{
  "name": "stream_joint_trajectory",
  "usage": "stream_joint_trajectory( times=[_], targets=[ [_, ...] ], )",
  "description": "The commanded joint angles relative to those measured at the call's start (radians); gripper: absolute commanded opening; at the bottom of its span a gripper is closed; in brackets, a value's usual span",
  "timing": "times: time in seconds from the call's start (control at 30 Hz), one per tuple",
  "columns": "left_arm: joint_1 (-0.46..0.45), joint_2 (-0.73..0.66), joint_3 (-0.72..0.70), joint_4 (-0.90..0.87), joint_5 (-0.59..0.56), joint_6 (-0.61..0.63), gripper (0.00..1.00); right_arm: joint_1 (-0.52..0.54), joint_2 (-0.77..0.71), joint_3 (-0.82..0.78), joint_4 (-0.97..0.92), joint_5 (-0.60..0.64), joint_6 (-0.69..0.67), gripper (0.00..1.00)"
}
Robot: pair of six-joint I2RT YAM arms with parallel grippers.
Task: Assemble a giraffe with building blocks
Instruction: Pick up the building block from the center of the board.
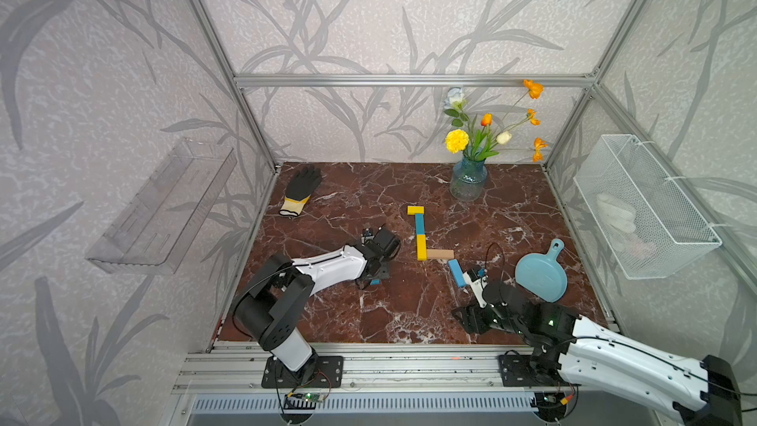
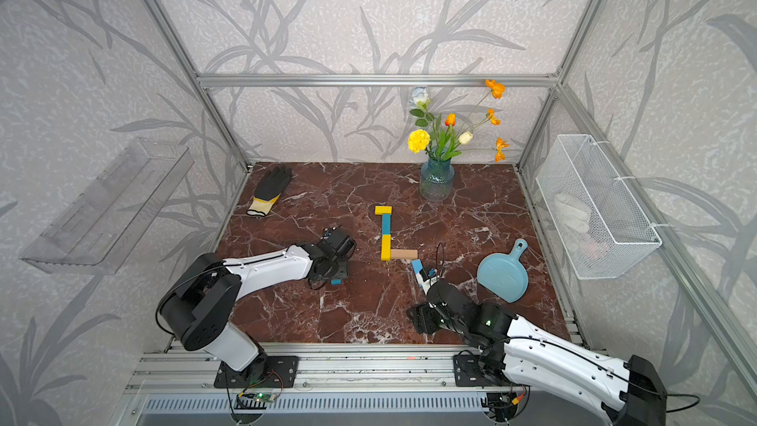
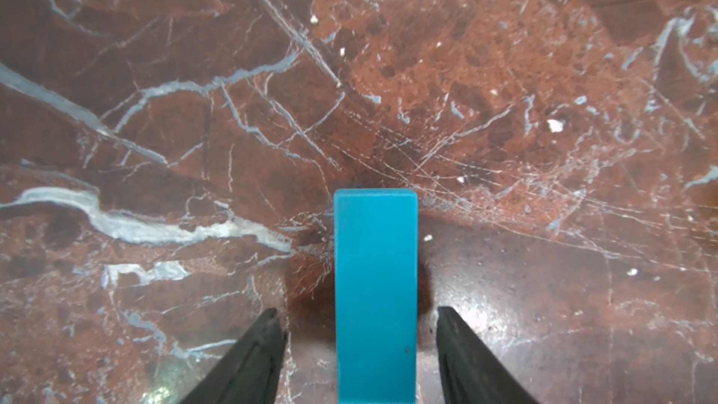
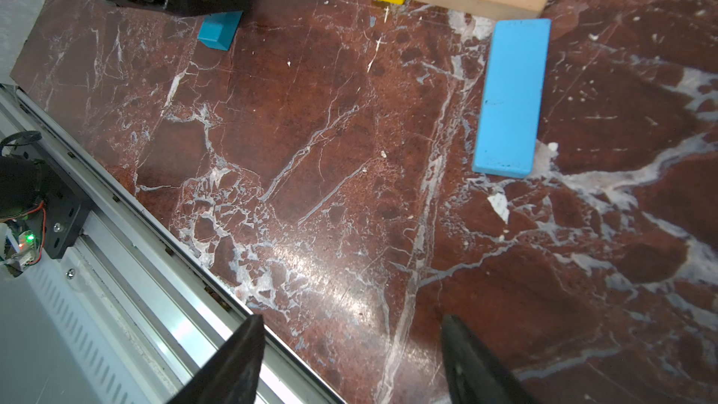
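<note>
The left pincer (image 3: 359, 309), spread, is straddling the teal block (image 3: 375, 297), its long axis running lengthwise between the fingers (image 3: 248, 363), apart from the tan block (image 1: 440, 254).

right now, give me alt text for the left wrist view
A teal block lies on the red-brown marble table, between the left gripper's two black fingers. The fingers stand apart on either side of it, with a gap of bare table showing at each.

Marble tbl (image 1: 368, 313): blocks (image 1: 420, 245), glove (image 1: 301, 188), vase (image 1: 468, 182) w/ flowers, blue scoop (image 1: 540, 276).
</note>
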Motion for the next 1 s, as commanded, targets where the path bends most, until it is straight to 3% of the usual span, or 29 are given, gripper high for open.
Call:
stream_joint_trajectory(
  times=[0.0,0.13,0.3,0.5,0.6,0.8,0.97],
  targets=[
    [0.005,0.011,0.011,0.000,0.002,-0.020,0.64,0.007,-0.019,-0.012,-0.022,0.019,0.007,0.72],
    [0.010,0.039,0.008,0.011,0.025,-0.020,0.62,0.008,-0.035,-0.012,-0.032,0.020,0.007,0.72],
    [0.009,0.058,-0.008,0.030,0.050,-0.020,0.51,0.012,-0.042,-0.012,-0.047,0.020,0.007,0.71],
    [0.009,0.053,-0.017,0.035,0.073,-0.005,0.15,0.016,-0.056,0.008,-0.085,0.037,0.001,0.71],
    [0.008,0.046,-0.016,0.032,0.088,-0.003,0.06,0.016,-0.083,0.027,-0.123,0.063,-0.005,0.71],
    [-0.037,-0.001,-0.029,0.029,0.137,0.014,0.01,0.015,-0.175,0.071,-0.238,0.168,-0.013,0.71],
    [-0.128,-0.033,-0.030,0.055,0.252,0.125,0.01,-0.013,-0.164,0.117,-0.293,0.189,-0.025,0.71]
  ],
)
